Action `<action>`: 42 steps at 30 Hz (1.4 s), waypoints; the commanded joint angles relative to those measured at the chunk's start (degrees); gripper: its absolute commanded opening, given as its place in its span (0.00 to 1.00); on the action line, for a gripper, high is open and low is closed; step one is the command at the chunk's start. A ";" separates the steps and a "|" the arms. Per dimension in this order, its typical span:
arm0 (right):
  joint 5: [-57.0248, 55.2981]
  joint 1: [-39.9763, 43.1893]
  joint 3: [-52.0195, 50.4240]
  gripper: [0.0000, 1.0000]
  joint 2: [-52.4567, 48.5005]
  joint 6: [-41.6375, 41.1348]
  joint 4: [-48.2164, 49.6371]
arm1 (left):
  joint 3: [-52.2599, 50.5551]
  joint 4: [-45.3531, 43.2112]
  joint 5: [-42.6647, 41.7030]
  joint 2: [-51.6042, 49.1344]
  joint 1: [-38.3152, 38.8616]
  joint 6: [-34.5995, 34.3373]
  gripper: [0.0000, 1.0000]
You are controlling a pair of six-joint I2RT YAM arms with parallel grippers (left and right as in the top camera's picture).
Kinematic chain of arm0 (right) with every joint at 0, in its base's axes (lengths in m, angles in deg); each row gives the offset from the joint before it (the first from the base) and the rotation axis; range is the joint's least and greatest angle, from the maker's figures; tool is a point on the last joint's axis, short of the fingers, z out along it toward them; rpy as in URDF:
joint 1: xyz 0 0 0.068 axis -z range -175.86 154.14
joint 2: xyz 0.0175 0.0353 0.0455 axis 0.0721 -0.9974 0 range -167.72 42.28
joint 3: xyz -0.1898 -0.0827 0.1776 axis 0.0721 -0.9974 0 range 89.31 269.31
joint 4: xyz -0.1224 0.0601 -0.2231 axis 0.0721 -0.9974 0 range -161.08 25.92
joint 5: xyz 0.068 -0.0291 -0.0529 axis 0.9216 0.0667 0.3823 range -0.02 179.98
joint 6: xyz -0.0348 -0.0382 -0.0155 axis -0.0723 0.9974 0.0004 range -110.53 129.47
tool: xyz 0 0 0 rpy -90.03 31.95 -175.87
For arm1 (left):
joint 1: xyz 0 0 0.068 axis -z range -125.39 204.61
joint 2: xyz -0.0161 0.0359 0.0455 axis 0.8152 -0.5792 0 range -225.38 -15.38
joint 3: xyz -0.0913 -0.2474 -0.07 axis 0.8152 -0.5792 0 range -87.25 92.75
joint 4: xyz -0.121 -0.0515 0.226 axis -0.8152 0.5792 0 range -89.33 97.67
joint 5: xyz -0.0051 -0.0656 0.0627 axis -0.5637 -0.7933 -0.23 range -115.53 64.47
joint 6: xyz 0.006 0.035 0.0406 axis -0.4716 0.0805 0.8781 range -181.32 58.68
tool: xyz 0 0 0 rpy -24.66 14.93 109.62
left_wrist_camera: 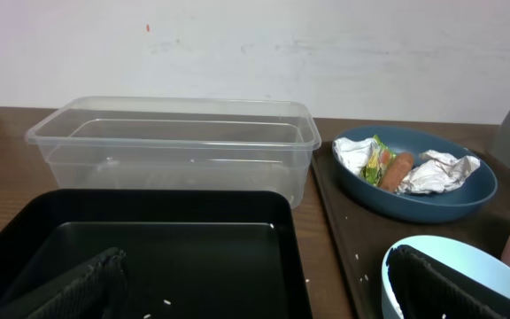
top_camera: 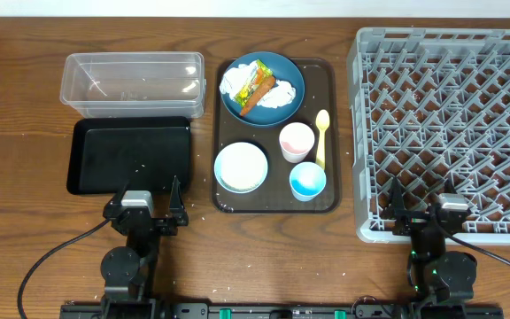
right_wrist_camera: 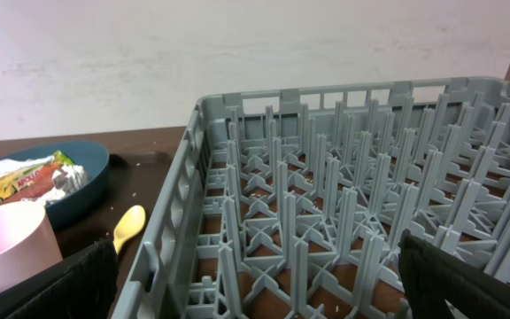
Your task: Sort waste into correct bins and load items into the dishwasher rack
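Note:
The dark blue plate point(top_camera: 263, 84) sits at the back of the brown serving tray and holds crumpled white napkin point(top_camera: 278, 95), the yellow-green-orange wrapper point(top_camera: 251, 82) and the reddish-brown sausage point(top_camera: 257, 96); they also show in the left wrist view point(left_wrist_camera: 395, 170). In front are the light blue bowl point(top_camera: 241, 167), pink cup point(top_camera: 296, 141), small light blue cup point(top_camera: 307, 181) and yellow spoon point(top_camera: 321, 135). The clear tub point(top_camera: 133, 82) and black tray point(top_camera: 131, 155) lie to the left. The grey rack point(top_camera: 450, 124) is on the right. My left gripper point(top_camera: 145, 190) is open over the black tray's front edge. My right gripper point(top_camera: 425, 197) is open over the rack's front edge.
The brown serving tray point(top_camera: 332, 106) lies between the bins and the rack. Loose white rice grains point(left_wrist_camera: 158, 303) lie in the black tray and on the wood beside it. A pale wall stands behind the table. Cables run from both grippers toward the front edge.

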 commanded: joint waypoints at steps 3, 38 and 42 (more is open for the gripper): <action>0.02 0.44 -0.24 0.99 0.20 0.52 -0.04 | -0.44 2.71 0.04 0.42 -0.02 0.55 0.96; -0.20 0.46 -0.24 0.99 0.20 0.52 0.90 | -0.44 2.71 0.02 0.42 -0.02 0.55 0.95; -0.63 0.44 -0.24 0.99 0.20 0.52 4.04 | -0.44 2.69 0.04 0.42 -0.02 0.55 0.95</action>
